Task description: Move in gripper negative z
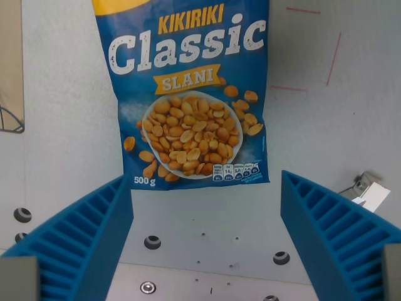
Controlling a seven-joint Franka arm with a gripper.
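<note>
Gripper [207, 244] seen from the wrist view, looking down past its own two blue ribbed fingers [81, 238]. One finger sits low at the wrist view's left, the other low at the wrist view's right. Wide gap between them; fingers spread apart, nothing held between them.

Peanut bag [188, 94] lies flat on the pale grey table [62, 94], above the gap in the picture and a little toward the left finger. Blue bag, lettering "KIKIRIKI Classic SLANI" reads upright, white bowl of peanuts printed at centre, "500 g" at the lower left corner. Top edge of the bag runs out of the picture. Bottom edge sits just past the fingertips; the left fingertip overlaps the bag's lower left corner in the picture, whether it touches cannot be told.

Table has several dark round holes [152, 242] and bolt heads below the bag. Thin red lines [334, 58] marked on the surface at upper right. Small metal-and-white piece [368, 191] at right edge, beside the right finger. Tan patch [10, 63] along the left edge.
</note>
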